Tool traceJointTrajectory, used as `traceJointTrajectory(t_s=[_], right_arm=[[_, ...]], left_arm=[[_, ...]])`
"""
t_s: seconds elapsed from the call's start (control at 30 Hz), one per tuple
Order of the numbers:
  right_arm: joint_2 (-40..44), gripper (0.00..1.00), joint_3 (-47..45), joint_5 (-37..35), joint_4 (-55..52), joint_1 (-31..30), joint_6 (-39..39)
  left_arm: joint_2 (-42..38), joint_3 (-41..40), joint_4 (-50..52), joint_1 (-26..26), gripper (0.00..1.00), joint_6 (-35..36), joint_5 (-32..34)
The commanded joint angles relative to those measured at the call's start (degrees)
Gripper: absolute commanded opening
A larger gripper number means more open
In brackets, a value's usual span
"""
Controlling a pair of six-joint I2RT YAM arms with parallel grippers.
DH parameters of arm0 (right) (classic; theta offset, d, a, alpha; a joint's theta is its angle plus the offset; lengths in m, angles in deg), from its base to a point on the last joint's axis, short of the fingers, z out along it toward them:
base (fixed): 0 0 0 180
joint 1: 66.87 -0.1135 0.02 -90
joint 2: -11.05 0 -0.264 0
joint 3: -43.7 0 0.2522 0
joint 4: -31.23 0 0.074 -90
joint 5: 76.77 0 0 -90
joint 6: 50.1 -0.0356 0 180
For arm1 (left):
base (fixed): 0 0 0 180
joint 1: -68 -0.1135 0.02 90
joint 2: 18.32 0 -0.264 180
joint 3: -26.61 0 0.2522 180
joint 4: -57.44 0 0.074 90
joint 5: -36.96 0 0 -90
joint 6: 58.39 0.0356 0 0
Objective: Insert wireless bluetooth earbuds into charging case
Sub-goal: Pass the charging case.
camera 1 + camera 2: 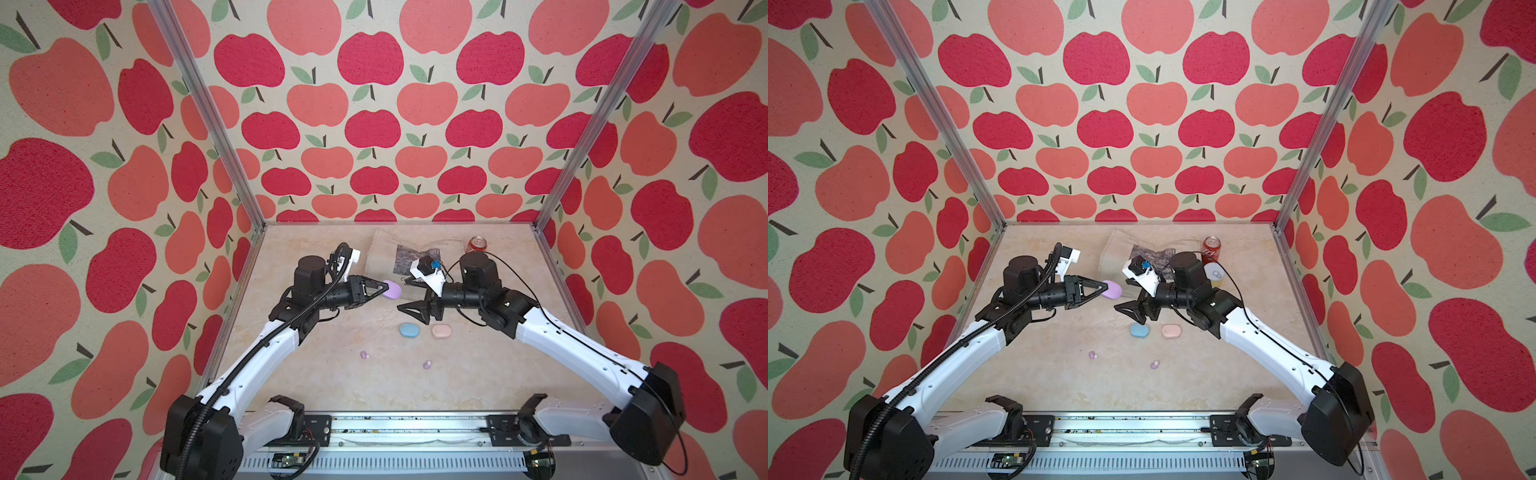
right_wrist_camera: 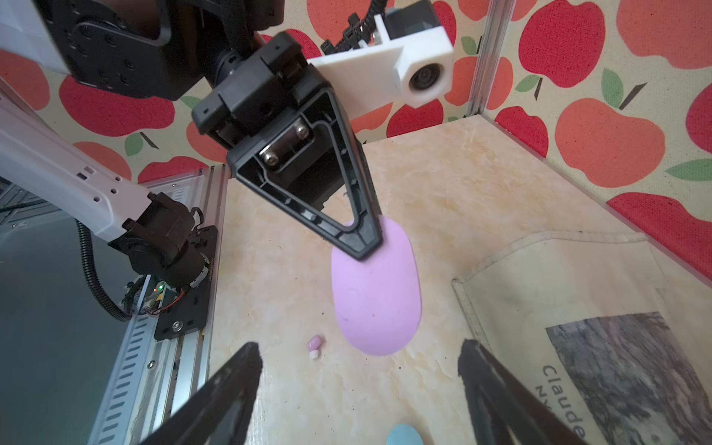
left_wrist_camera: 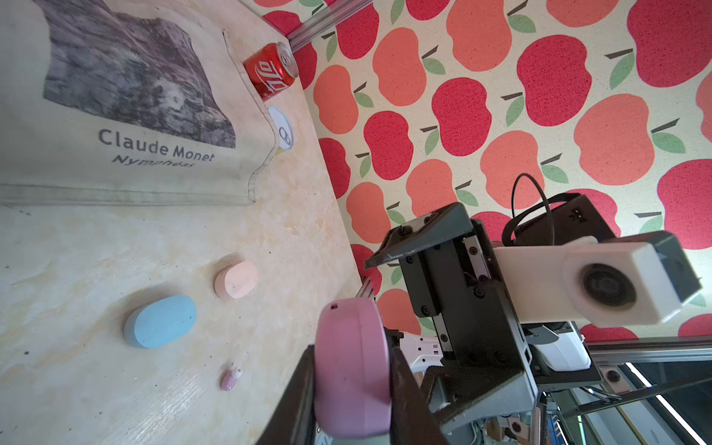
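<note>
So the left jaws are clamped on one end of the lilac case (image 1: 393,290), pinching it across its flat faces, and most of the case sticks out past the tips toward the middle of the table (image 1: 478,374). The right jaws are spread wide, pointed at that case from the opposite side with a clear gap, and there's nothing between them. The buds themselves are nowhere near either set of jaws: one lilac earbud (image 1: 364,354) lies on the bare table closer to the front rail, below and well apart from the left jaws. The other lilac earbud (image 1: 427,365) lies a bit further right, just in front of the blue case (image 1: 409,331) and the pink case (image 1: 441,331), which sit side by side under the right jaws. I can only spot those two buds. At the back there's a Monet tote bag (image 1: 384,253) and a red cola can (image 1: 478,244).
</note>
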Motion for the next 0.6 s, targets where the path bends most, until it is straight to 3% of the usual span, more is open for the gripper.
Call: traceJointTrajectory(t_s=[0.0,0.3,0.57], right_arm=[[-1.8,0.81,2.3,4.8,3.8,0.5,-1.8],[-5.1,0.79,4.2,6.6,0.8,0.6,1.4],[-7.0,0.68,5.3,6.6,-0.1,0.5,1.9]], left_arm=[[-1.0,-0.7,-0.6,-0.5,0.00,-1.2,-3.0],[-1.0,-0.6,-0.1,-0.6,0.00,-1.3,-3.7],[-1.1,0.7,1.8,-0.6,0.00,-0.2,-4.0]])
